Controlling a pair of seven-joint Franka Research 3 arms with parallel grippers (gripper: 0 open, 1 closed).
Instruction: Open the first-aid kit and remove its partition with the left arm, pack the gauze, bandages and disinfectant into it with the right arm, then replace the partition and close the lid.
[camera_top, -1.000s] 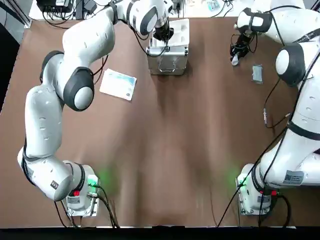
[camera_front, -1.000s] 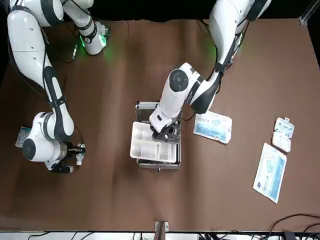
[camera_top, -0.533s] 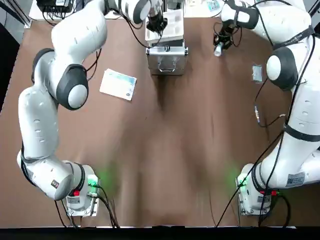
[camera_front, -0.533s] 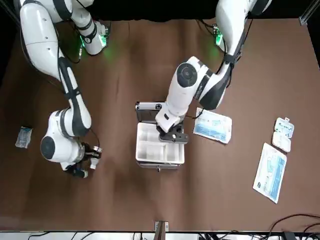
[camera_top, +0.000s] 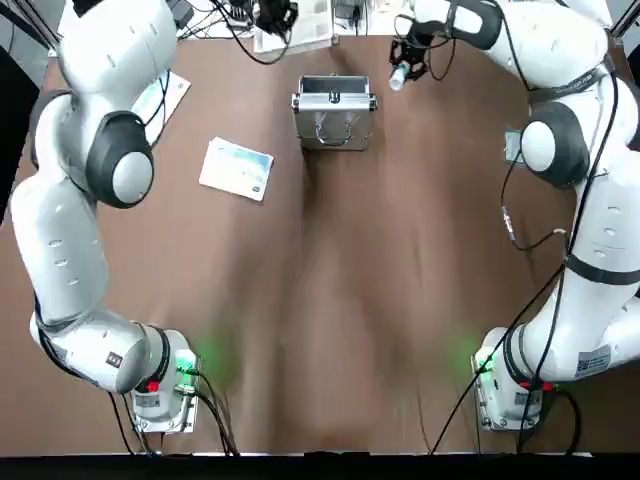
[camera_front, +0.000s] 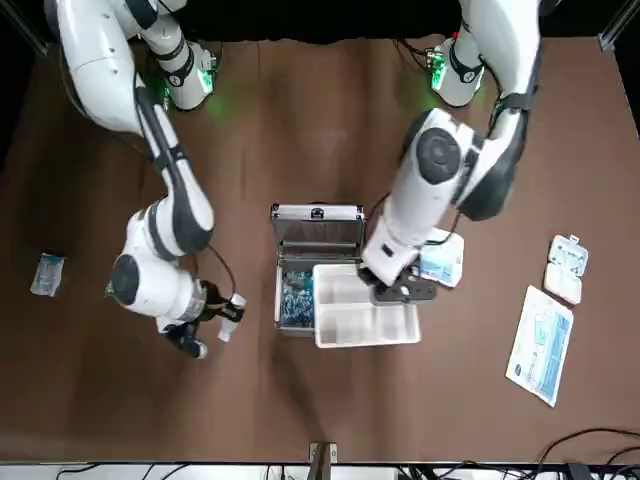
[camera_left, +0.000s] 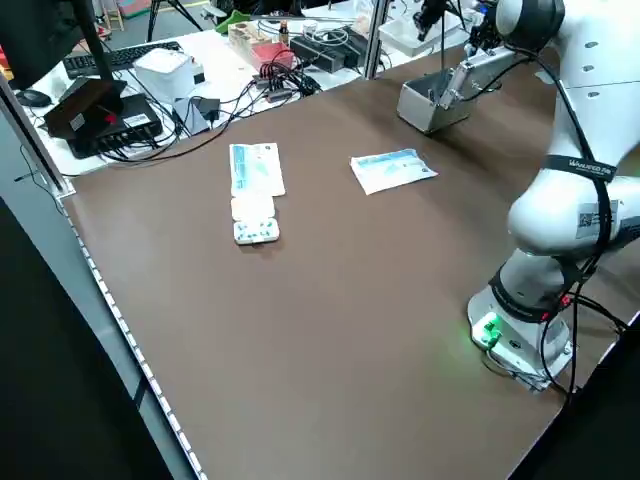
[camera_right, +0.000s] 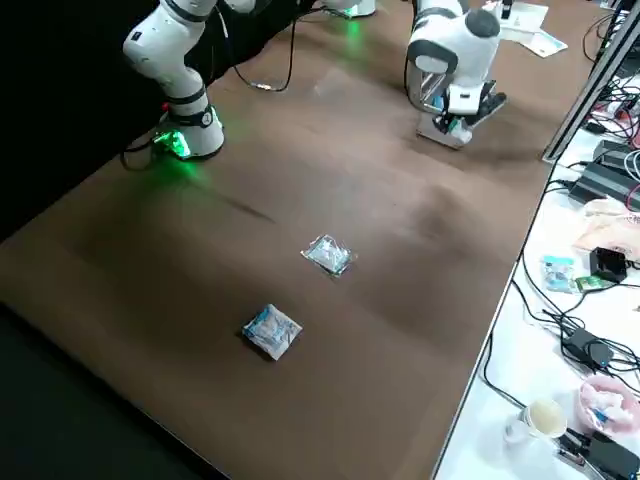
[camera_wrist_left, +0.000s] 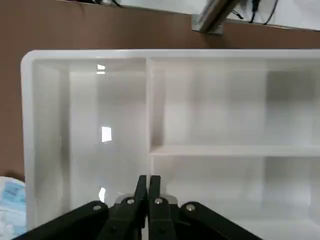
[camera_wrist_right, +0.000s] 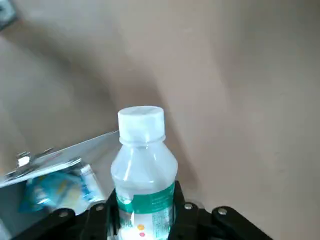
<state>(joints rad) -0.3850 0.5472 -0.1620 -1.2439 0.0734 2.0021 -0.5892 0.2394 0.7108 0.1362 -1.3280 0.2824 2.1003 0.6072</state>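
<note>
Open silver metal first-aid case (camera_front: 316, 268) sits mid-table toward the far edge, its flat silver lid with curved handle (camera_front: 316, 215) standing up on the robot's side. Blue-and-white wrapped packets (camera_front: 296, 297) lie inside the case.

Left gripper (camera_front: 404, 291) is pinched tight on the inner dividing wall of the pale cream rectangular plastic partition tray with shallow compartments (camera_front: 368, 315); in the left wrist view the fingers (camera_wrist_left: 141, 192) are almost together on the divider of the tray (camera_wrist_left: 165, 145). The partition is out of the case, shifted toward the robot's left and overlapping the case's edge; looks lifted off the brown table (camera_front: 300, 120), hard to confirm from these angles.

Right gripper (camera_front: 215, 312) is just beside the case on the robot's right, clamped around the small clear-white disinfectant bottle with white cap and green label band (camera_wrist_right: 144, 160), cap pointing away from the wrist. The case edge and packets show just beyond the bottle in the right wrist view.

Loose on the table: flat white-and-blue printed packet (camera_front: 428, 255) next to the left arm, long slim white-and-blue packet (camera_front: 540, 345) and a small white blister pack (camera_front: 566, 267) farther to the robot's left, a small blue-grey packet (camera_front: 46, 273) well off on the robot's right.
</note>
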